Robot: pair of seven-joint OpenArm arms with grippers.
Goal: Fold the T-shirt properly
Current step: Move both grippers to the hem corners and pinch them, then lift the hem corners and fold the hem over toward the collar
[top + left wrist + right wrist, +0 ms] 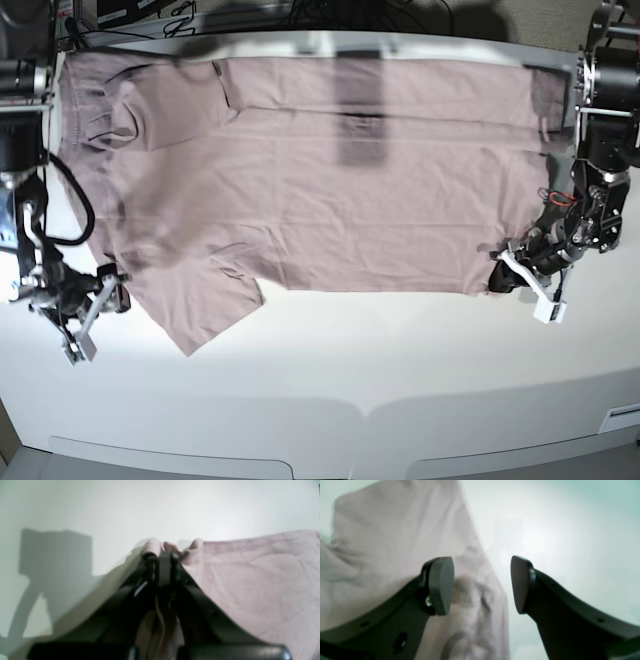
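One T-shirt [330, 180], mauve, spread flat on one white table [380, 380]. One sleeve [205, 305] plainly countable at near side; second one unclear at far edge. Two arms, one per side of table. Two grippers: left gripper [503, 272], right gripper [100, 290]. Two fingers per gripper, four in all. Cables at far edge behind shirt: bundled, count cannot be told.

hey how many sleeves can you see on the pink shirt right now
2. One sleeve lies spread on the table near the front edge, beside the right gripper. The other sleeve is bunched at the T-shirt's far corner on the same side.
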